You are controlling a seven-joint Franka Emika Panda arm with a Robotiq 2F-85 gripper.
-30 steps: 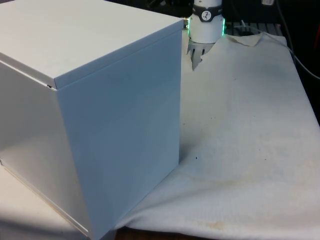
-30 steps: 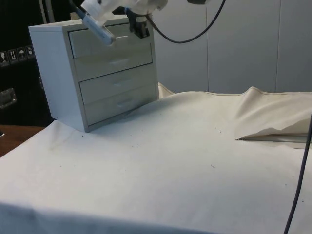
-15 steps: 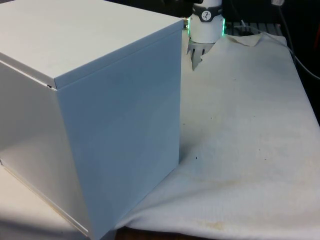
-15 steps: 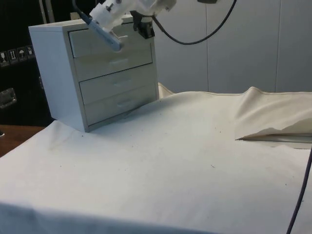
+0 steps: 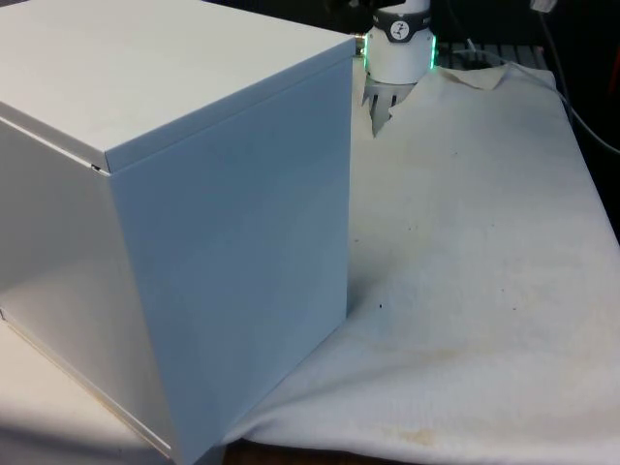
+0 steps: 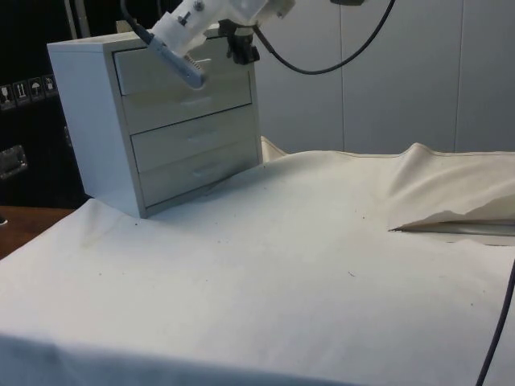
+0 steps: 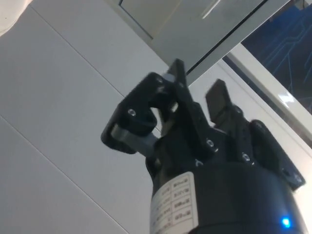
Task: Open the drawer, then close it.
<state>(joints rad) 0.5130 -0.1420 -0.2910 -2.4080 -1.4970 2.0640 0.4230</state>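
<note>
A white chest of drawers stands at the side view's left, and all of its several drawer fronts sit flush. My black gripper hangs at the right end of the top drawer, just in front of its face. In the wrist view the gripper is open with nothing between its fingers, and the room's grey wall panels lie beyond them. The front view has the chest's plain back and side, which hide the drawers.
A black cable loops from the arm above the chest. The white cloth rises in a fold at the side view's right. The robot's base stands behind the chest's far corner. Open cloth spreads before the drawers.
The gripper has shifted a little to the right along the top drawer's front, and the wrist has tilted. The drawers look the same.
</note>
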